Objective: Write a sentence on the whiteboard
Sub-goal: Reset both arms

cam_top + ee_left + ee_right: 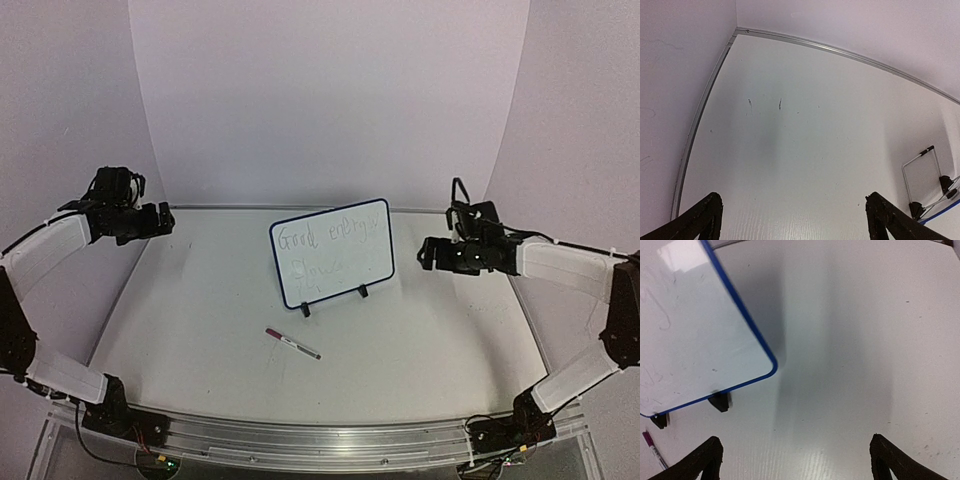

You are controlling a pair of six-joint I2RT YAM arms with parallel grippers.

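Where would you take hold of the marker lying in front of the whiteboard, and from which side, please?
Grip the marker around mid-barrel, coming straight down from above. It lies flat on the table, slim and long, running diagonally, so turn the wrist to close across its narrow width. The whiteboard stands behind it, apart, and should not get in the way.

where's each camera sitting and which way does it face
Top external: above and behind the arms, facing down at whiteboard, pen; left gripper, right gripper show.
Left wrist: on the wrist, facing down over the table to a corner; own fingers show.
Right wrist: on the wrist, facing down at whiteboard's face and feet; own fingers show.
Shared: whiteboard in all three; pen in top and right wrist.
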